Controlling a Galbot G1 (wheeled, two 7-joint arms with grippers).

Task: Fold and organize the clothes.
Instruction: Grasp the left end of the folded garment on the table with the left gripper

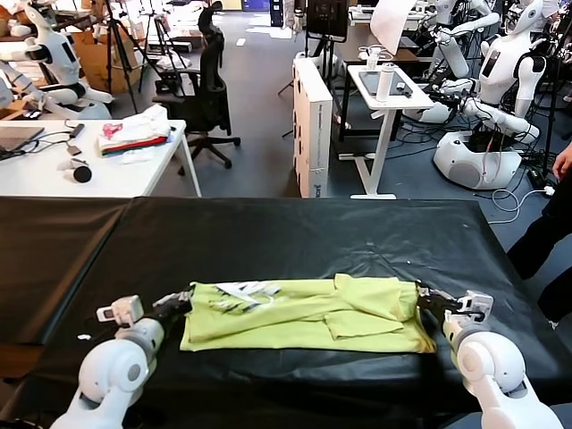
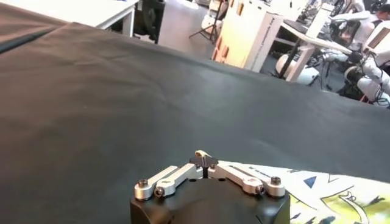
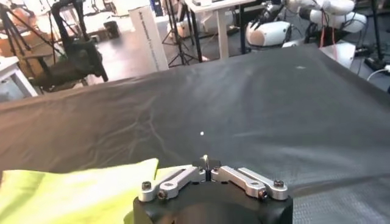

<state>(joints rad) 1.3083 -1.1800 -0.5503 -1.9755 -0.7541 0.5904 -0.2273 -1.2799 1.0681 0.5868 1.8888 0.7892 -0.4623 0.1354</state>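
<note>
The clothes are one lime yellow-green T-shirt, folded into a long strip near the front of the black table, with its pale print at the left end. My left gripper is just above the shirt's left edge. In the left wrist view its fingertips meet, so the left gripper is shut, and the printed shirt lies beside it. My right gripper is just above the shirt's right edge. The right gripper is likewise shut, with the shirt beside and under it. No cloth shows between either pair of tips.
Behind the black table stand a white desk with a heap of white, pink and red fabric, a black office chair, a white box and a small white stand. A person stands at the table's right edge.
</note>
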